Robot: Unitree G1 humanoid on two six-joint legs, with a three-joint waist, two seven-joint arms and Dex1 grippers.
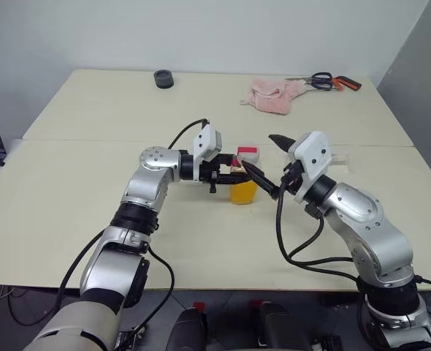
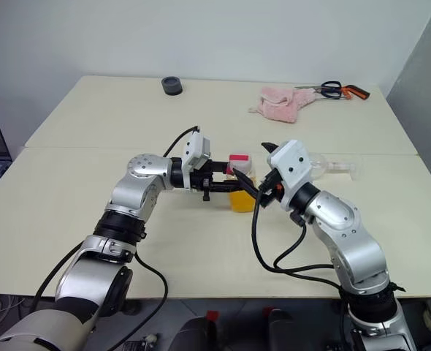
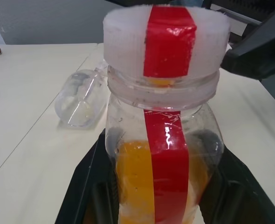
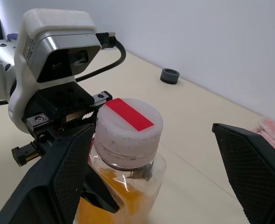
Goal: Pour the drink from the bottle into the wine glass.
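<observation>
Closest to the lens in the left wrist view: the bottle (image 3: 163, 135), clear plastic with a red strip running up body and cap (image 4: 128, 125), clamped around the middle of its body between the black fingers (image 3: 88, 186) of the left gripper (image 1: 226, 178). Standing upright on the cream table (image 1: 91, 190), roughly centre, about half full of the drink (image 3: 135, 182), bright orange. Cap still on, white-looking with the red strip across its top.

Right gripper (image 4: 147, 182) spread wide, one finger on each side of the cap, touching neither; seen from the head, just beside the bottle on the robot's right. Probably lining up to take the cap off, so the pour itself not yet begun.

Further out, the wine glass (image 2: 331, 167) lying on its side behind the right wrist, bowl toward the bottle, stem pointing away. Needs standing up before anything goes in.

Handling, as judgement: thin plastic wall, likely to flex under squeeze, so grip kept on the middle of the body and firm against twisting. Light overall, liquid free to slosh. Cap ridged, decent purchase around its rim. Glass fragile, smooth, prone to roll; best taken by the bowl or stem, gently.

Far edge of the table: black round lid (image 1: 163, 78), pink cloth (image 1: 275, 95), scissors (image 1: 331, 81).
</observation>
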